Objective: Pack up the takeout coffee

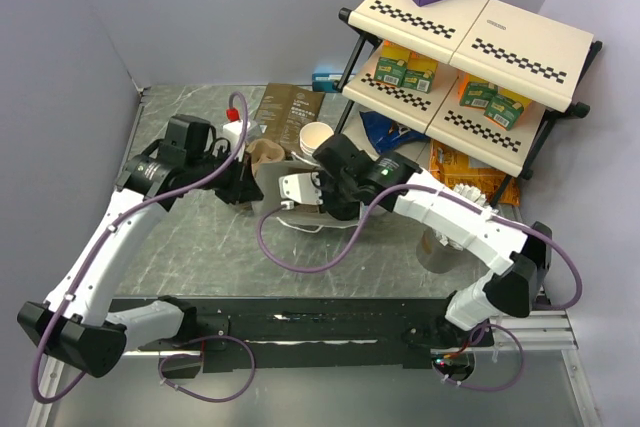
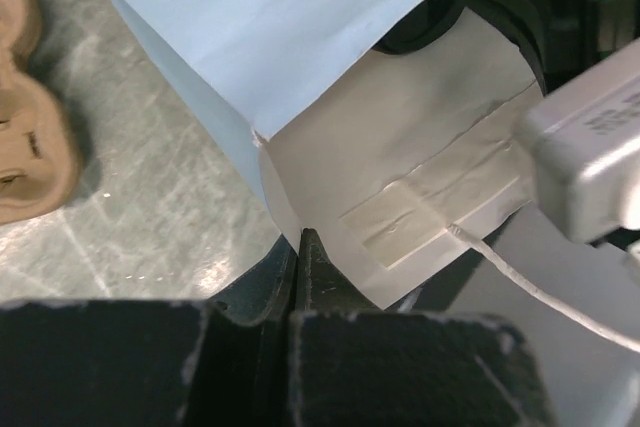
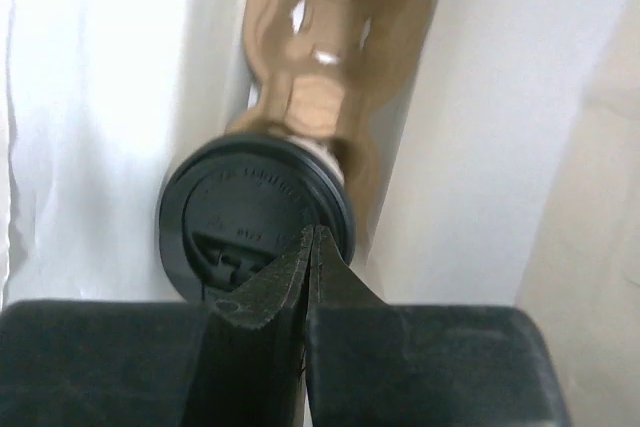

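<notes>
Grey marbled bench (image 1: 200, 247), white paper bag (image 2: 300, 37) between both arms, takeout coffee (image 3: 250, 212) with black lid inside the bag, at the near end of a brown pulp carrier (image 3: 330, 57), right fingers (image 3: 265, 292) closed just over the lid, left fingers (image 2: 320, 277) closed at the bag's outer edge.

Left arm (image 1: 110, 237) extended forward, elbow out to the left, wrist angled inward. Right arm (image 1: 460, 217) stretched forward and left, wrist close to the left one. Left hand (image 2: 303, 247) closed, fingers pressed flat together. Right hand (image 3: 314, 242) closed, tips meeting.
</notes>
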